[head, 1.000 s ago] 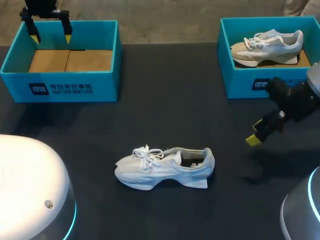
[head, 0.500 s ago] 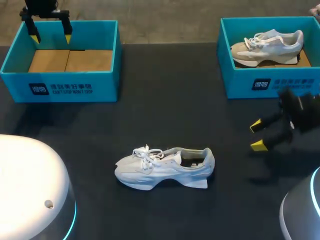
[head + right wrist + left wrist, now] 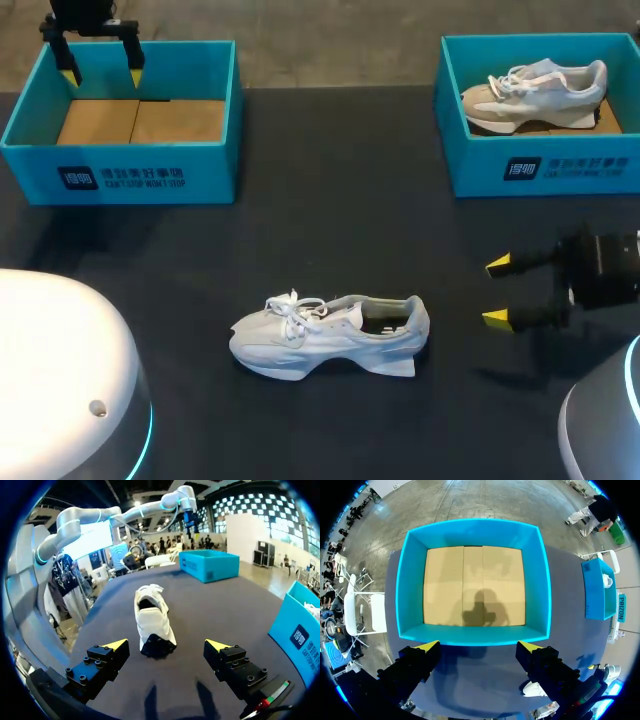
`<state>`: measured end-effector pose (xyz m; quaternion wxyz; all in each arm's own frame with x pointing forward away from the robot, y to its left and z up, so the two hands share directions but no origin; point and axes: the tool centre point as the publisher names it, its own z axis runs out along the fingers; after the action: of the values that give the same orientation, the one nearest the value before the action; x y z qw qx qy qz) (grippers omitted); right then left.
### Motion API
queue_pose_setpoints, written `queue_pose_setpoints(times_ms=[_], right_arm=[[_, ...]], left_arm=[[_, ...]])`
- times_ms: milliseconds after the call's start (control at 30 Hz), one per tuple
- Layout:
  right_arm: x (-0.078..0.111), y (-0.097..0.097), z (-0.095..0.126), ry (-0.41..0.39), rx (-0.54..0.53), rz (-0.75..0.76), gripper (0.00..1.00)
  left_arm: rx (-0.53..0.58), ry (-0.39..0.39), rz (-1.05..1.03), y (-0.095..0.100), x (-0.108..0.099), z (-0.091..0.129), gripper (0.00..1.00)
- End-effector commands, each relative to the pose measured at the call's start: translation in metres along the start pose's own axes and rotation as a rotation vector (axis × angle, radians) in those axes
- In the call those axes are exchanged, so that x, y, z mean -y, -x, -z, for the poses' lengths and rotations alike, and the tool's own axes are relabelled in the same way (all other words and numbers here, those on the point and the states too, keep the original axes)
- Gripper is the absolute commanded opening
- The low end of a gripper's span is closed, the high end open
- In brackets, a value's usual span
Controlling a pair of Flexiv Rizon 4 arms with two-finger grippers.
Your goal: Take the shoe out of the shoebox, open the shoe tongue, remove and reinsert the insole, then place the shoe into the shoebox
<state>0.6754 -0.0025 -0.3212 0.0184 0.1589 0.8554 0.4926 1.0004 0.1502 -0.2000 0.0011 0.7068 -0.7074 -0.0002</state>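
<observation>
Shoes: two. A white sneaker (image 3: 330, 335) lies on its sole on the dark table (image 3: 330, 220), and a beige-and-white sneaker (image 3: 535, 95) sits inside the right shoebox (image 3: 545, 165).
Shoeboxes: two, both teal and lidless. The left shoebox (image 3: 120, 175) shows only its cardboard floor.
Grippers: two.
Right gripper (image 3: 496, 291): low over the table, fingers spread wide and holding nothing. The white sneaker lies straight ahead of the fingers, well apart, with its heel towards them and its toe away.
Left gripper (image 3: 102, 75): above the left shoebox, fingers wide apart and holding nothing. In its wrist view the box's near wall sits just ahead of the tips.
Change: the right gripper has dropped away from the right shoebox's front wall and turned to face the sneaker's heel, and its tips stand further apart than a second ago. The left gripper, both shoes and both boxes have stayed put.
Surroundings: the right shoebox stands beside the right gripper, apart from it. A stretch of dark table lies between the fingers and the heel.
</observation>
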Motion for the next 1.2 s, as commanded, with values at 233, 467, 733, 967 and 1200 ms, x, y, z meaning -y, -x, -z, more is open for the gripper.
queue_pose_setpoints(times_ms=[233, 467, 733, 967, 1200], right_arm=[[0.003, -0.004, -0.002, 0.026, 0.031, 0.04, 1.0], [0.025, -0.014, -0.021, 0.028, 0.028, 0.1, 1.0], [0.028, -0.017, -0.032, 0.019, 0.055, 0.097, 1.0], [0.031, -0.008, -0.053, 0.027, 0.007, 0.108, 1.0], [0.036, 0.002, -0.073, 0.048, -0.05, 0.1, 1.0]], left_arm=[[0.001, 0.0, 0.0, 0.0, 0.0, 0.0, 1.0], [0.001, 0.0, 0.0, 0.0, 0.0, 0.0, 1.0], [0.001, 0.0, 0.0, 0.0, 0.0, 0.0, 1.0], [0.001, 0.0, 0.0, 0.0, 0.0, 0.0, 1.0], [0.001, 0.0, 0.0, 0.0, 0.0, 0.0, 1.0]])
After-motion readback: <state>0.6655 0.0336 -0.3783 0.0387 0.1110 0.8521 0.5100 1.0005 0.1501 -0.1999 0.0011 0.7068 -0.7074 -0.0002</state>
